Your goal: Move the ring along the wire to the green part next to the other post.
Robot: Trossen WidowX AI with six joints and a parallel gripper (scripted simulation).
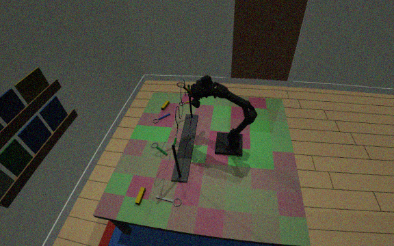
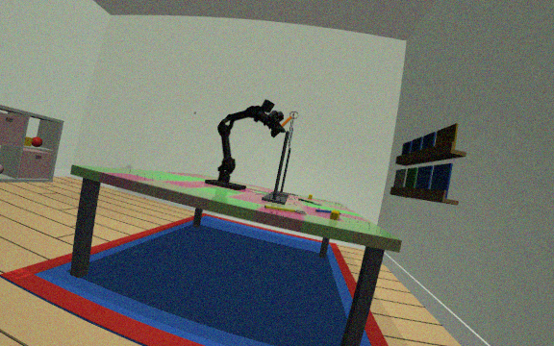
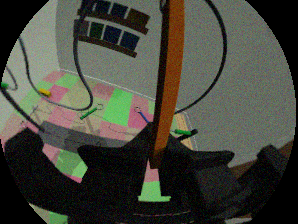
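Ring [image 1: 177, 84] [image 2: 297, 115] is up near the top of the far post [image 1: 191, 106] [image 2: 281, 165], its orange handle [image 1: 186, 89] [image 2: 287, 121] [image 3: 172, 65] gripped by our nearly closed end effector [image 1: 191, 93] [image 2: 283, 127] [image 3: 153, 124]. So pickup is done. We judge the crossing toward the other post [image 1: 176, 160] [image 2: 287, 168] mostly ahead, though the frames don't settle which end was the start; hanging it, letting go and backing off remain. The handle's long axis slants, ring end upward and away from the arm, grip end downward toward it.
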